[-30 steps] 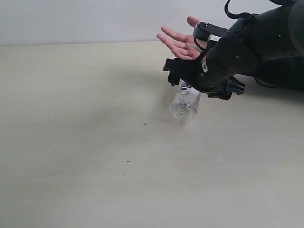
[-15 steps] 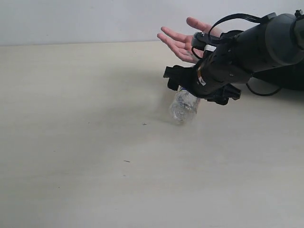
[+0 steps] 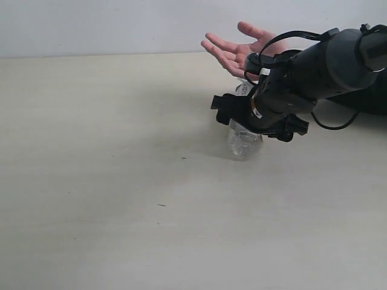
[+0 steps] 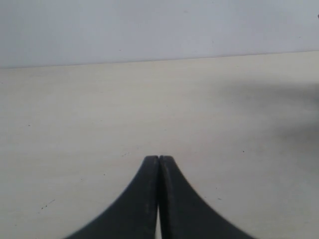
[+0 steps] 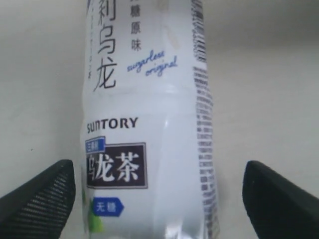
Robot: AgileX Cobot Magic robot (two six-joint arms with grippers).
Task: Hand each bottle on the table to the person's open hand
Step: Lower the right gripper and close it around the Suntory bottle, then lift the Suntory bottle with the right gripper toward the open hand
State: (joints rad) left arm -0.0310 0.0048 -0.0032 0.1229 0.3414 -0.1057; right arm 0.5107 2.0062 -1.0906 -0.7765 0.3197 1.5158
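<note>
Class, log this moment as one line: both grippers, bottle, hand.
left gripper: shut | right gripper: open, fingers straddling bottle, not touching | bottle: on table | hand: open, palm up

Diffuse light, soft-shadowed table [image 3: 97, 229]
</note>
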